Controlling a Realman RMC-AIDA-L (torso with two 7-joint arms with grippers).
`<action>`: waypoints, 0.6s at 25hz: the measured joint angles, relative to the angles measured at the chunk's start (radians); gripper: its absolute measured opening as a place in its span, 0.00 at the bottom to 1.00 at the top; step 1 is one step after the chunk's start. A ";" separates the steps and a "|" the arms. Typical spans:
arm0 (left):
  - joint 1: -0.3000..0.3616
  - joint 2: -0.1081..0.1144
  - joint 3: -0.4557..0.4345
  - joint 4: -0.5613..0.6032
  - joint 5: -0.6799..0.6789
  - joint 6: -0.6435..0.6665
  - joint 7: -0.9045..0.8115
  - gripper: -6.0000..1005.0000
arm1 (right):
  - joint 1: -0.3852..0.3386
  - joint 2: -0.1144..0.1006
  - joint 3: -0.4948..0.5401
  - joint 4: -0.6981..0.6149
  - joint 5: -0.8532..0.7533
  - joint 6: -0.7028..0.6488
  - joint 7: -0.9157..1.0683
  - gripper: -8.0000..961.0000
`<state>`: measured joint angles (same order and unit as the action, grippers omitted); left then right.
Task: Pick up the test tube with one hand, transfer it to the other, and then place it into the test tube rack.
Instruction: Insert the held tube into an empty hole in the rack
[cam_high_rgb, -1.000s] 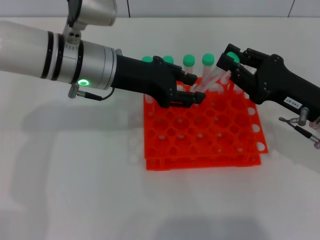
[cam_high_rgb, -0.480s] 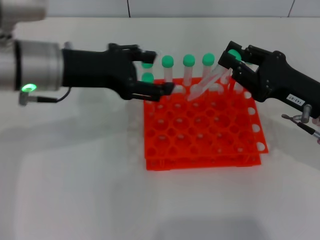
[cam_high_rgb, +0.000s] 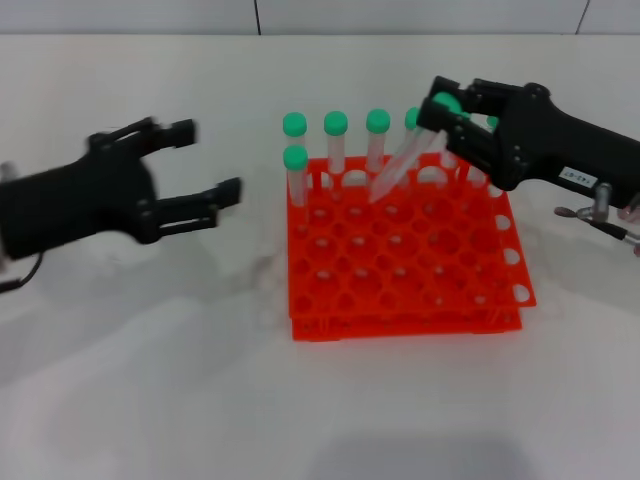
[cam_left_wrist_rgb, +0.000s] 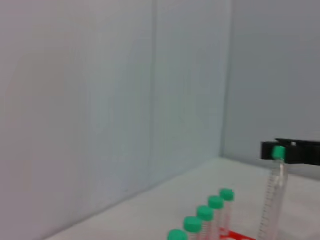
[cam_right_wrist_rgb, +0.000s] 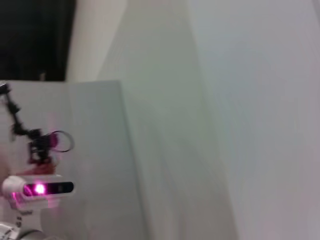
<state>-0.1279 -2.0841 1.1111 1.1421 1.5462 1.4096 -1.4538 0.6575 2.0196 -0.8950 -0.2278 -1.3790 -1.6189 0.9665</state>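
Orange-red plastic, the test tube rack (cam_high_rgb: 400, 255) sits at centre, nearest the camera. To its left, the left gripper (cam_high_rgb: 195, 175) has pulled clear of the rack, fingers spread and empty. Farther back on the right, the right gripper (cam_high_rgb: 445, 125) now pinches the test tube (cam_high_rgb: 400, 165) alone, tilted, tip over a back-row hole. The handover looks complete; seating remains.

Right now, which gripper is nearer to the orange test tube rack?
The right gripper: it is over the test tube rack's far edge, holding a tilted test tube. The left gripper is open, off the rack's left side.
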 joint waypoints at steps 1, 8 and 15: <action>0.011 0.000 -0.008 -0.023 -0.021 0.003 0.028 0.89 | 0.007 -0.001 -0.013 -0.006 0.000 0.000 0.007 0.27; 0.057 0.001 -0.065 -0.246 -0.109 0.023 0.242 0.89 | 0.071 0.000 -0.070 -0.027 0.000 0.050 0.046 0.27; 0.072 0.002 -0.082 -0.351 -0.114 0.031 0.350 0.89 | 0.113 0.006 -0.092 -0.030 0.002 0.101 0.050 0.27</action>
<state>-0.0560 -2.0823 1.0287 0.7907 1.4322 1.4405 -1.1043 0.7703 2.0254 -0.9875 -0.2575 -1.3772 -1.5182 1.0169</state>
